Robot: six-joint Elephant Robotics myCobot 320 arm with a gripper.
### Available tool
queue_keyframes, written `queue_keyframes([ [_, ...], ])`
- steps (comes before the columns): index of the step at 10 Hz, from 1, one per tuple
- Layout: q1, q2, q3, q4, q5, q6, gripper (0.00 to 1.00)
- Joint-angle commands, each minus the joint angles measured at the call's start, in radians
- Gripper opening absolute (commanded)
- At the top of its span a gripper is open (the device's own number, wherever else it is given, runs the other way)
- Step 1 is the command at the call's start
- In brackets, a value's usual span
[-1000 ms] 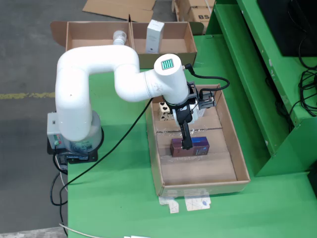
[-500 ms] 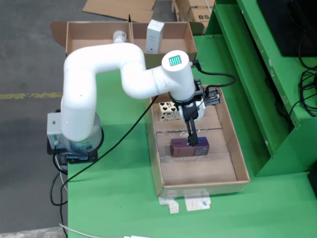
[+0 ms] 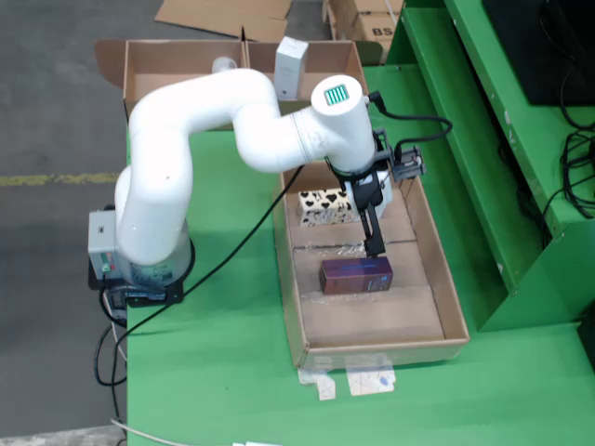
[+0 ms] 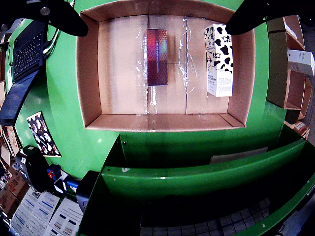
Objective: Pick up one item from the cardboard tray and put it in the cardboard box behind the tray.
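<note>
Observed in the fixed view: white arm [image 3: 186, 121] bent over the green table [image 3: 223, 372], black gripper [image 3: 375, 249] hanging point-down inside the long cardboard tray [image 3: 453, 307]. Fingertips suspended just above and behind the dark maroon box [image 3: 356, 275], apart from it, nothing held. From this angle the fingers read as one narrow black bar; in the gripper-mounted view, two dark finger [image 4: 59, 14] shapes stood well apart at the top corners, so jaws recorded as spread.

Maroon box: rectangular, glossy, purple-red sheen, flat on the tray floor near the middle, long side across the tray. In the gripper-mounted view the same box [image 4: 156, 56] lay between the fingers' lines, below them in frame.

Cow-patterned carton [image 3: 325, 205]: white with black patches, rectangular, flat at the tray's far end, partly behind the wrist.

Tray floor: plain brown corrugated board, seams covered with shiny clear tape.

Cardboard box [image 3: 186, 63] behind the tray: shallow, open, divided in two, a white upright carton [image 3: 290, 67] in the right compartment.
</note>
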Motion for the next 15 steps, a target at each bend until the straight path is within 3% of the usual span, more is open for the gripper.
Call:
queue_keyframes([
  [1,0.007,-0.017,0.064,-0.001,0.009,0.006,1.00],
  [7,0.004,-0.081,0.087,0.024,0.012,0.012,1.00],
  [8,0.002,-0.168,0.112,0.047,-0.001,0.018,1.00],
  [9,0.002,-0.168,0.112,0.047,-0.001,0.018,1.00],
  [10,-0.007,-0.242,0.125,0.082,-0.004,0.013,1.00],
  [15,-0.033,-0.289,0.041,0.220,0.021,-0.015,1.00],
])
